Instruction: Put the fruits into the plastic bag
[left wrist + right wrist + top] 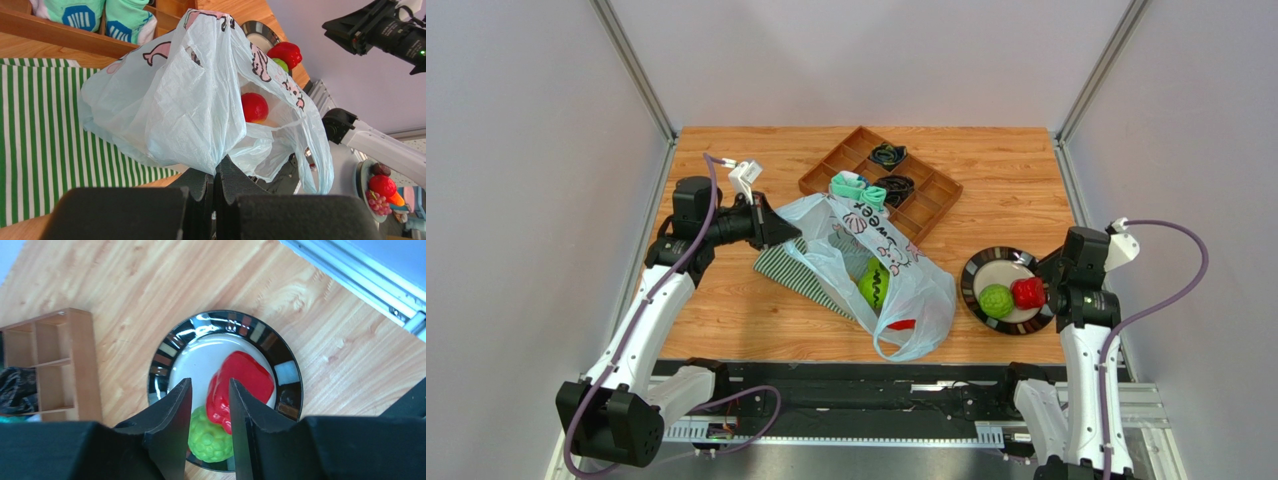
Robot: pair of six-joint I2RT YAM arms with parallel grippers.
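- The red fruit and the bumpy fruit lie touching on the plate, not yet bagged.
- My right gripper hangs over the red fruit, jaws half parted across its edge, and I judge it is gripping nothing.
- The bag lies mid-table on the cloth, with a striped fruit and a second red fruit inside.
- My left gripper pinches the bag's film tight, lifting the mouth so fruit can drop in.
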